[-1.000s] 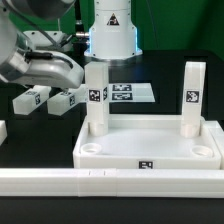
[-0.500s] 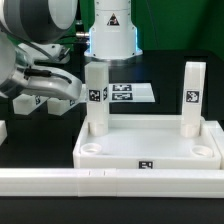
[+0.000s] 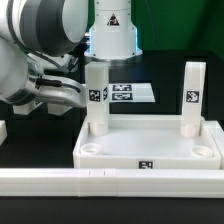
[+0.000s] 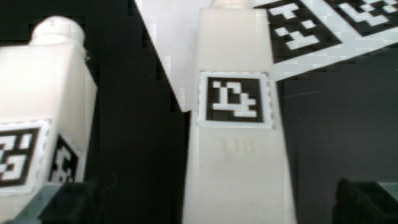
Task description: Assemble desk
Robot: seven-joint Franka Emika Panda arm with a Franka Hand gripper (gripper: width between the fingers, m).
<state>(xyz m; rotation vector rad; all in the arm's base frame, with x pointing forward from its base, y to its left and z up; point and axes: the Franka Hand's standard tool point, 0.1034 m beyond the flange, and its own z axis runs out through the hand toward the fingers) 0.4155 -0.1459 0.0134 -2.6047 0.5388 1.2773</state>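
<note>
The white desk top (image 3: 150,150) lies tray-like near the front. Two white legs stand upright in its far sockets, one (image 3: 96,100) on the exterior view's left and one (image 3: 191,98) on the right. My gripper (image 3: 60,96) hangs low over the table left of the tray, and the arm partly hides the loose legs there. In the wrist view a loose tagged leg (image 4: 237,100) lies lengthwise between my open gripper (image 4: 210,205) fingers (image 4: 57,205), untouched. A second loose leg (image 4: 45,110) lies beside it.
The marker board (image 3: 128,93) lies behind the tray and also shows in the wrist view (image 4: 338,25). A long white rail bar (image 3: 100,181) runs along the front edge. The robot's base (image 3: 110,30) stands at the back.
The arm has swung down and toward the exterior view's right, over the two loose legs. They were in view a second ago and are now partly hidden. The jaws stayed open.
</note>
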